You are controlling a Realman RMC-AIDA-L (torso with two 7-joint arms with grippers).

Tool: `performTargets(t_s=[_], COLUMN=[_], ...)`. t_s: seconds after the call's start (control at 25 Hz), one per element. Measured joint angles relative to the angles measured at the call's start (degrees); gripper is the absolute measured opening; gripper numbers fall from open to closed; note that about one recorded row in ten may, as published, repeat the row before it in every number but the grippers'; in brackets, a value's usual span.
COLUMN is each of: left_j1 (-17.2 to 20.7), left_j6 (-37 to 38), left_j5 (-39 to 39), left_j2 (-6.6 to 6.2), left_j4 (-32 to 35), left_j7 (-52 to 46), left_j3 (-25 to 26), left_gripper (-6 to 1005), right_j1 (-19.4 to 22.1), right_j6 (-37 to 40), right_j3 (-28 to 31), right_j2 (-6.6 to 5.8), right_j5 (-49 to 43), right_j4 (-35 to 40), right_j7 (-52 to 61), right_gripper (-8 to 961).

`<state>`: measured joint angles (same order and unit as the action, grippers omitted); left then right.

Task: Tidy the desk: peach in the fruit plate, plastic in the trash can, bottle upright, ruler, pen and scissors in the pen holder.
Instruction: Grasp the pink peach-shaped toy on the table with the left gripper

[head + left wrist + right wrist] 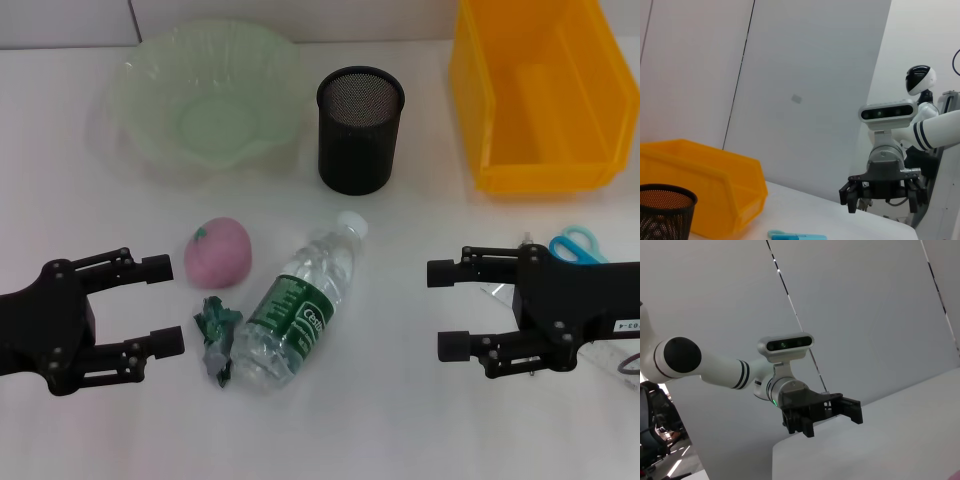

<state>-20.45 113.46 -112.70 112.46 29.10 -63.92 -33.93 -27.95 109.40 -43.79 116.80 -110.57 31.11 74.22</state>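
Observation:
A pink peach point(217, 252) lies on the white desk beside a clear plastic bottle point(300, 305) that lies on its side, cap toward the pen holder. Crumpled green plastic point(217, 335) touches the bottle's base. My left gripper point(167, 305) is open and empty, just left of the peach and plastic. My right gripper point(445, 309) is open and empty, right of the bottle. Blue-handled scissors point(578, 245) and a clear ruler point(603, 356) lie mostly hidden under the right gripper. I cannot make out the pen. The black mesh pen holder point(360, 128) stands at the back.
A pale green fruit plate point(205, 110) sits at the back left. A yellow bin point(540, 95) stands at the back right. The left wrist view shows the bin point(705, 185), the pen holder point(662, 210) and the right gripper point(885, 192).

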Motion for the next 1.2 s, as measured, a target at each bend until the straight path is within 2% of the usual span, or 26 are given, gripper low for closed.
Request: performTargets(t_s=[0.56, 0.84, 1.04, 1.16, 1.2], left_j1=[0.1, -0.7, -4.4, -4.4, -7.4], left_j6=[0.0, -2.4, -7.7, -7.7, -11.1], left_j5=[-0.1, -0.4, -0.8, -0.8, -3.8], left_j2=[0.29, 0.3, 0.25, 0.25, 0.47], left_j4=[0.0, 4.5, 8.8, 8.8, 10.6], left_j7=[0.0, -9.7, -20.1, -20.1, -23.3], left_j3=[0.0, 0.1, -0.2, -0.2, -0.5], left_gripper=[786, 786, 774, 761, 757], right_j1=[0.0, 0.5, 3.2, 4.6, 5.1], right_j6=[0.2, 0.1, 0.2, 0.0, -0.1], right_j3=[-0.2, -0.1, 0.8, 1.2, 1.3], right_j2=[0.61, 0.67, 0.14, -0.01, -0.04], right_j5=[0.0, 0.0, 0.3, 0.3, 0.3], right_j4=[0.0, 0.0, 0.4, 0.4, 0.2], right_j7=[0.0, 0.0, 0.0, -0.7, -1.2], right_gripper=[819, 818, 817, 817, 817])
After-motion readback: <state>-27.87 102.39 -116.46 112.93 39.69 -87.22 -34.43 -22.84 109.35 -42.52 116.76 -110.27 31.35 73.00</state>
